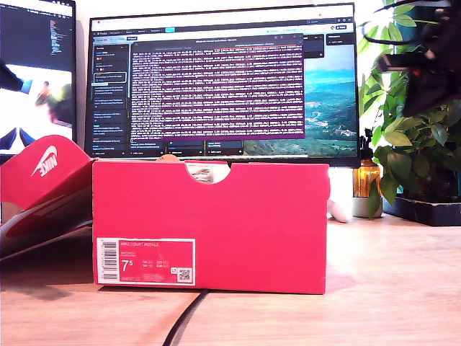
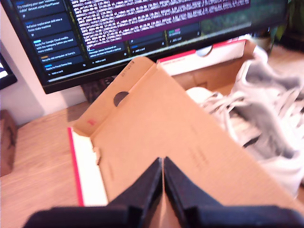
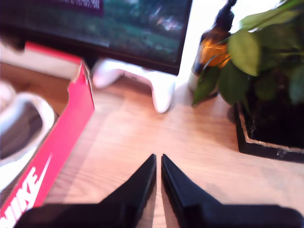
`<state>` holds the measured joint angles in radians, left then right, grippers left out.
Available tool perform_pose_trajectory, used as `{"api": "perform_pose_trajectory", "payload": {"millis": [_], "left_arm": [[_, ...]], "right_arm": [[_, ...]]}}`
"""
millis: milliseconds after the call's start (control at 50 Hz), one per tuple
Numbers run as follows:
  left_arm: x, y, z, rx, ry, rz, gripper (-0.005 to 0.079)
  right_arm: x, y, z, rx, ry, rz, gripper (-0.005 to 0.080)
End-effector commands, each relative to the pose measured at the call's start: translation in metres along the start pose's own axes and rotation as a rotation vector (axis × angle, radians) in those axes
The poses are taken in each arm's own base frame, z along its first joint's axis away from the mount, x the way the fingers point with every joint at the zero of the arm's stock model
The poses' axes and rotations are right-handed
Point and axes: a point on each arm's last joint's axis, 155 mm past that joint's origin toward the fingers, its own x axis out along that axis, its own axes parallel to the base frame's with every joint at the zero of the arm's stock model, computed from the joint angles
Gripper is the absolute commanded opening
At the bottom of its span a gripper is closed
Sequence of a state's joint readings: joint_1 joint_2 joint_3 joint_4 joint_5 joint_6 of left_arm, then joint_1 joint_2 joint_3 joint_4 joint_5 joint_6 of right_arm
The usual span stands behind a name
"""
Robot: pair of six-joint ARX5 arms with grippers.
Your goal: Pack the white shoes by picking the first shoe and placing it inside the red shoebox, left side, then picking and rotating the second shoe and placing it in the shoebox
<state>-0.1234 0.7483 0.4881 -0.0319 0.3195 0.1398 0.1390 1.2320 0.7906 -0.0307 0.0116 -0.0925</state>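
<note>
In the exterior view, the red shoebox (image 1: pixel 216 223) stands on the surface (image 1: pixel 389 274) with its label side facing the camera. Its open lid (image 1: pixel 50 173) leans out at the exterior view's left. A bit of white peeks through the notch, but this view cannot look inside the box. A dark, blurry arm (image 1: pixel 425 65) hangs high at the exterior view's right. It is not clear which arm it is.

The first wrist view does look inside. The first tool (image 2: pixel 163 164) is pinched tight and holds nothing. It hangs over the brown inside of the lid (image 2: pixel 180 137). Ahead of the tool and off to one side, the white shoes (image 2: pixel 266 123) lie in the box, laces up. There seem to be two of them, close together.

In the second wrist view, the second tool (image 3: pixel 158 159) is almost closed, with only a thin gap, and it is empty too. It hangs over bare surface (image 3: pixel 142 137). The box's red wall (image 3: pixel 61 142) is just beside the tool, and one shoe (image 3: pixel 23 128) shows over it. This view shows the white game controller (image 3: pixel 142 80) ahead of the tool.

The packing looks about done. The next move probably needs both tools to stay clear of the box and not bump the lid.
</note>
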Motion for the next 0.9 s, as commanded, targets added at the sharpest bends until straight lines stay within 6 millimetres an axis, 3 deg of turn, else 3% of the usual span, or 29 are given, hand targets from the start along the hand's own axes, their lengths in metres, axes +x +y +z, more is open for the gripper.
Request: {"api": "perform_pose_trajectory", "payload": {"millis": [0,140,300,540,760,880], "left_arm": [[0.002,-0.002,-0.010,-0.013,0.011,-0.007,-0.0018],[0.003,-0.001,-0.007,-0.006,-0.019,-0.002,-0.0018],[0.004,0.004,-0.018,-0.022,-0.003,0.025,-0.0018],[0.001,0.003,-0.023,-0.039,-0.005,0.033,-0.0018],[-0.008,0.002,-0.032,-0.049,-0.043,0.055,-0.0018],[-0.012,0.001,-0.049,-0.070,-0.053,0.072,-0.0018]], "right_arm": [[0.002,0.002,-0.026,0.015,0.034,-0.003,-0.0013],[-0.001,-0.009,-0.062,-0.015,0.071,-0.071,-0.0013],[-0.006,-0.022,-0.092,-0.014,0.111,-0.093,-0.0013],[-0.018,-0.051,-0.092,0.086,0.042,-0.097,-0.0013],[-0.038,-0.043,-0.068,0.093,-0.095,-0.056,-0.0013],[-0.042,-0.038,-0.070,0.092,-0.103,-0.052,-0.0013]]}}
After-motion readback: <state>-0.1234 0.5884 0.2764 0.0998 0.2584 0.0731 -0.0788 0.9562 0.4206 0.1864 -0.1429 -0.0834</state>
